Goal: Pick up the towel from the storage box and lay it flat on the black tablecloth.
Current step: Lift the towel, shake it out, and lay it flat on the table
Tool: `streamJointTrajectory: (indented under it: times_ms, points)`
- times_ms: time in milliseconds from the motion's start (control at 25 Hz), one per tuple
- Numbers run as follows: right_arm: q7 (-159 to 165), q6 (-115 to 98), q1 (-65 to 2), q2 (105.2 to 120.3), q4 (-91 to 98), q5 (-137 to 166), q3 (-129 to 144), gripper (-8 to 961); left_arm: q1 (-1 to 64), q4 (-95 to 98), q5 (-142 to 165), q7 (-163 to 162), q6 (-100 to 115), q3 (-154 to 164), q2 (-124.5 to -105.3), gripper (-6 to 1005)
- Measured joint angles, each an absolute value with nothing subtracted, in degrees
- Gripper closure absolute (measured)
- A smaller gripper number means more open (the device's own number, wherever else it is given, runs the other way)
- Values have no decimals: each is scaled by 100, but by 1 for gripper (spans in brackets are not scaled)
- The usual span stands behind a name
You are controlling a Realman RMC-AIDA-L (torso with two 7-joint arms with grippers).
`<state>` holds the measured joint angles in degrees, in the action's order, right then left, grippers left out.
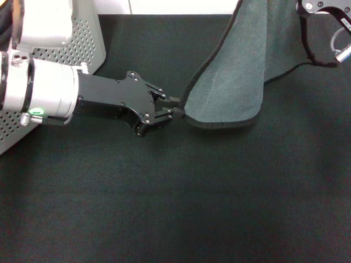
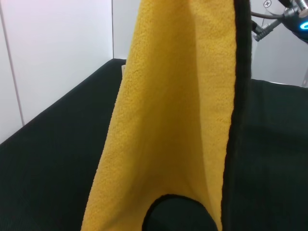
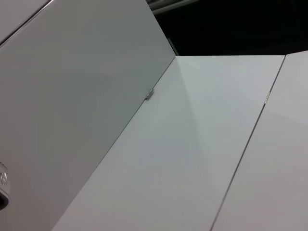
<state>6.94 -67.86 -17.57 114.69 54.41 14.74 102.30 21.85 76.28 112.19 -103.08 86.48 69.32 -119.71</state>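
Towel hangs from the right gripper above the black tablecloth.
Left gripper, reaching level, is part open at the towel's lower corner; right gripper is raised, holding the towel.

Towel (yellow face) above tablecloth

White wall panels behind table, seams visible.

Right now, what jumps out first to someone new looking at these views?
The towel hangs in the air over the black tablecloth, its grey-green face to the head camera and its yellow reverse filling the left wrist view. The left hand is part open at its lower corner at centre; the right hand is at the top right by its upper edge.
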Motion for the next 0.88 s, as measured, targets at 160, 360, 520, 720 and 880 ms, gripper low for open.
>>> streamJointTrajectory:
  times_ms: [160, 360, 520, 720, 880]
  points:
    - [694, -6786, -1762, 11484, 5440, 1485, 10230, 909, 2243, 7536, 11215, -10309, 8648, 6911, -11971, 838]
    - [694, -6789, -1767, 11487, 5433, 1486, 10230, 906, 2249, 7495, 11209, -10319, 8648, 6906, -11971, 837]
    - [693, -6793, -1776, 11488, 5423, 1485, 10230, 904, 2250, 7488, 11207, -10343, 8648, 6901, -11971, 787]
    - [685, -6794, -1782, 11487, 5419, 1476, 10230, 902, 2250, 7485, 11205, -10338, 8648, 6900, -11975, 756]
    - [678, -6794, -1784, 11487, 5414, 1466, 10227, 900, 2250, 7473, 11205, -10336, 8650, 6949, -11979, 758]
